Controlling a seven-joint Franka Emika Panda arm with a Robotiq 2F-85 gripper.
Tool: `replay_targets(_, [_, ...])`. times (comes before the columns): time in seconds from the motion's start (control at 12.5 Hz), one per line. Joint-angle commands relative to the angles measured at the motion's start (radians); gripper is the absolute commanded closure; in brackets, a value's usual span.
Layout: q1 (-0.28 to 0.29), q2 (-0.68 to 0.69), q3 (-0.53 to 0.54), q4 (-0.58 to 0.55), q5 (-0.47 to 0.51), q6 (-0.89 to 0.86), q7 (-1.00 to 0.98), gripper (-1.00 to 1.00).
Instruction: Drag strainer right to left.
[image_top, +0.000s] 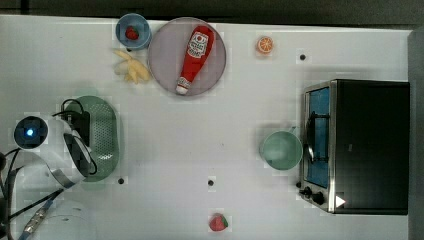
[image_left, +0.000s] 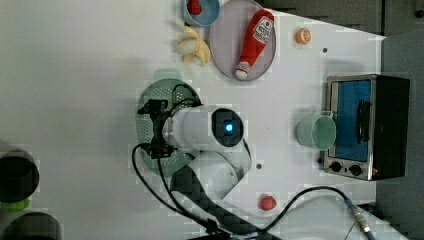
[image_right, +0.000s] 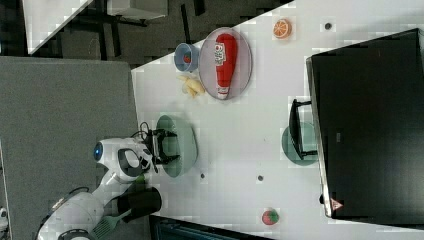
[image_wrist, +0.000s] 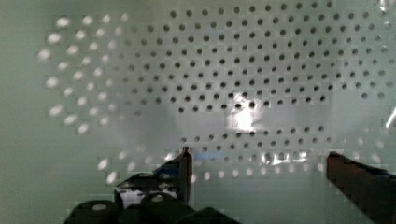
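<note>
Only ketchup bottle (image_top: 194, 57) label, illegible

We see the strainer (image_wrist: 261, 70) as smooth, glossy perforated plastic; at three o'clock the toaster oven (image_top: 356, 146) looks like shiny metal.

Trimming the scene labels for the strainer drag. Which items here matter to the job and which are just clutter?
Job:
- strainer, at the top view's left
- hand, open, inside the strainer

Clutter:
- ketchup bottle on the plate
- blue bowl holding a strawberry
- banana
- orange slice
- green cup
- toaster oven
- loose strawberry
</note>
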Motion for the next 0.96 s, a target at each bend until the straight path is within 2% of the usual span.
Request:
replay_targets(0.08, [0.033,0.016,0.008,0.061,0.03,-0.017,0.082,-1.0])
replay_targets(0.24, [0.035,0.005,0.005,0.071,0.029,-0.025,0.069,-1.0])
replay_targets(0.4, [0.031,-0.049,-0.011,0.067,0.027,-0.116,-0.018,-1.0])
replay_targets(0.96, [-0.002,-0.482,-0.228,0.066,0.024,-0.565,-0.539,-1.0])
